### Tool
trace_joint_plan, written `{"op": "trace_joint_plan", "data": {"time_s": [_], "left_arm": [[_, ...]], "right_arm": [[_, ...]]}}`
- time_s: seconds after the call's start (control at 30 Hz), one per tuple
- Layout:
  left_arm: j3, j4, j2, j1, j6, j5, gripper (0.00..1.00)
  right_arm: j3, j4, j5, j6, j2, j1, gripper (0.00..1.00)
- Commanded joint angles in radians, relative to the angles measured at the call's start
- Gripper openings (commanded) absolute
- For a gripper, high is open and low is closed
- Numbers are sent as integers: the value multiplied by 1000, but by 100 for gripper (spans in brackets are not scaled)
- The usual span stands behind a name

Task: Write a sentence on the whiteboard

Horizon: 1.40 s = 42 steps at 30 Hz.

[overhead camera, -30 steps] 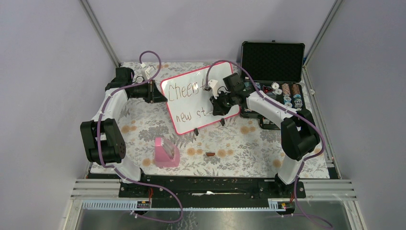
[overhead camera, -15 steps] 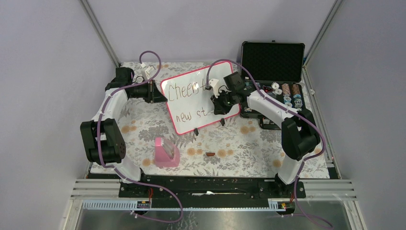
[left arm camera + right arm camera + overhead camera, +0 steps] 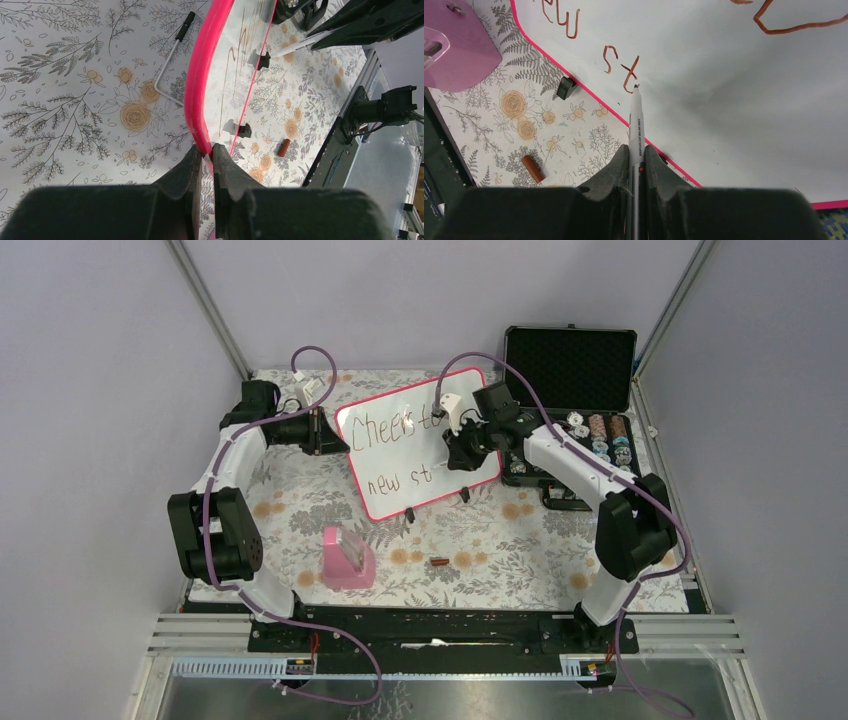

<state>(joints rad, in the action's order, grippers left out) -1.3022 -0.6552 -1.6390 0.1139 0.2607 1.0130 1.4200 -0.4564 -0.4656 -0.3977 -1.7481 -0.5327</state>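
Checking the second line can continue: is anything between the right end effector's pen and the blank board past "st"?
Nothing visible. The right end effector grips the slim white marker pen, tip at the end of the brown handwritten sentence; beyond it the glossy white, pink-framed whiteboard is bare.

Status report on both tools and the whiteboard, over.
Left tool shut on whiteboard frame. Right tool shut on marker, tip at "st" of sentence. Small brown cylinder lies off the board, no obstruction.

Whiteboard (image 3: 400, 455) reads "Cheers to / new st" (in brown ink).
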Motion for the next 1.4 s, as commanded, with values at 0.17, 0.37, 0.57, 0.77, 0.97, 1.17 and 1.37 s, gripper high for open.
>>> {"op": "trace_joint_plan", "data": {"time_s": [0.17,0.37,0.57,0.77,0.97,1.17,1.37], "left_arm": [[-32,60,40,-10,30,-4,0],[-31,47,39,-11,43,-9,0],[-25,46,39,-15,54,-17,0],[-19,45,42,-22,63,-29,0],[-18,44,40,-24,66,-30,0],[-15,43,45,-24,71,-35,0],[-15,42,43,-25,71,-35,0]], "right_arm": [[14,-10,-8,-15,40,21,0],[2,6,-10,-9,34,31,0],[-1,11,-41,9,30,43,0],[-24,52,-58,39,40,48,0],[-32,84,-78,67,36,55,0],[-79,143,-102,103,48,63,0],[-117,200,-105,126,57,64,0]]}}
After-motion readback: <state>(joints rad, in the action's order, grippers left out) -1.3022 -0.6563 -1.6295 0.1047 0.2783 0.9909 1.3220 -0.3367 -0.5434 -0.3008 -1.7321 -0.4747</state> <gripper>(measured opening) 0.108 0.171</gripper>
